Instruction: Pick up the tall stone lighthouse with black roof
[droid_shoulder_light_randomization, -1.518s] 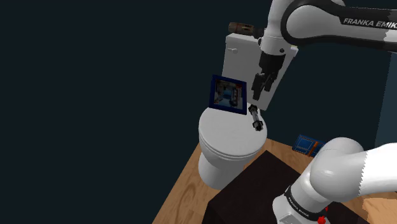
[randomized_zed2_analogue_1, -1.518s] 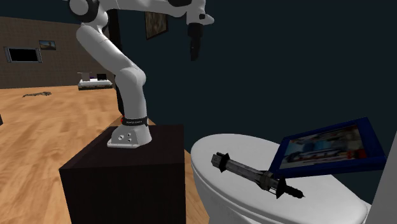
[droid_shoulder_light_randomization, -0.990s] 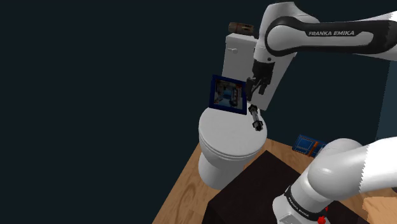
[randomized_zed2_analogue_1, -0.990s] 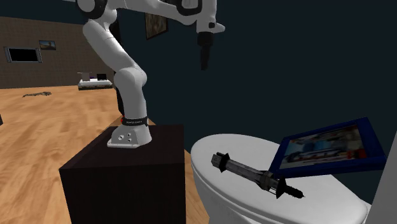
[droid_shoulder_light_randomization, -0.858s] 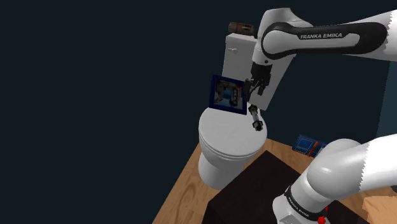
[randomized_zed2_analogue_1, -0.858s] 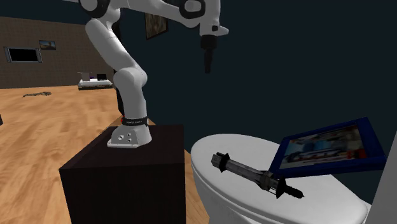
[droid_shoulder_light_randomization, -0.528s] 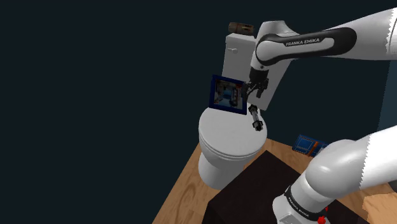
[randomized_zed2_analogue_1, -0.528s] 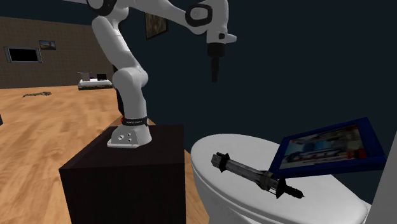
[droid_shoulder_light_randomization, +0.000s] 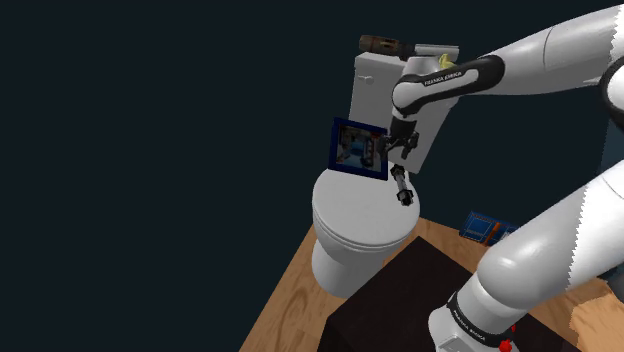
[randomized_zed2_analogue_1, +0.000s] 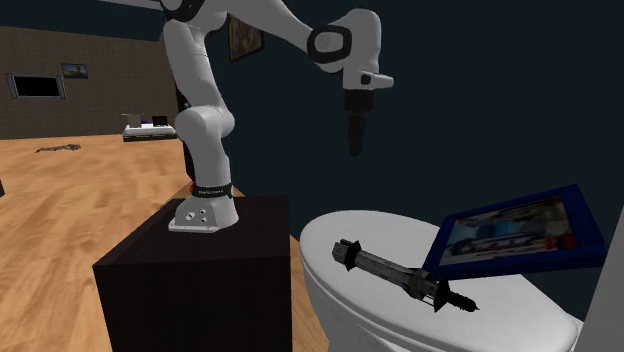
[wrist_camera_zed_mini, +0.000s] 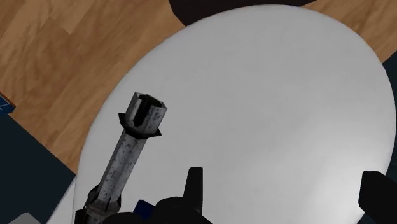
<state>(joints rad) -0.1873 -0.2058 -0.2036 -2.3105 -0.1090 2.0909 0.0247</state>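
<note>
The lighthouse (droid_shoulder_light_randomization: 402, 187) is a slim grey speckled tower with a black top. It lies on its side on the white toilet lid (droid_shoulder_light_randomization: 355, 210), by the lid's right edge in the shoulder view. In the second exterior view the lighthouse (randomized_zed2_analogue_1: 400, 272) stretches across the lid (randomized_zed2_analogue_1: 335, 238) toward a blue picture frame. My gripper (randomized_zed2_analogue_1: 354, 148) hangs well above the lid, pointing down. In the wrist view the gripper (wrist_camera_zed_mini: 286, 191) is open with only bare lid (wrist_camera_zed_mini: 267, 95) between its fingers. The lighthouse (wrist_camera_zed_mini: 127, 159) lies just outside one finger (wrist_camera_zed_mini: 194, 184).
A blue-framed picture (droid_shoulder_light_randomization: 358, 148) leans against the white tank (droid_shoulder_light_randomization: 375, 85) at the back of the lid. A dark brown object (droid_shoulder_light_randomization: 380, 43) sits on the tank. The black stand (randomized_zed2_analogue_1: 190, 270) is beside the toilet on a wooden floor. A blue item (droid_shoulder_light_randomization: 483, 227) lies on the floor.
The arm has stretched out toward the toilet. The gripper moved down and toward the second exterior view's right, closer above the lid. The lighthouse has not moved.
</note>
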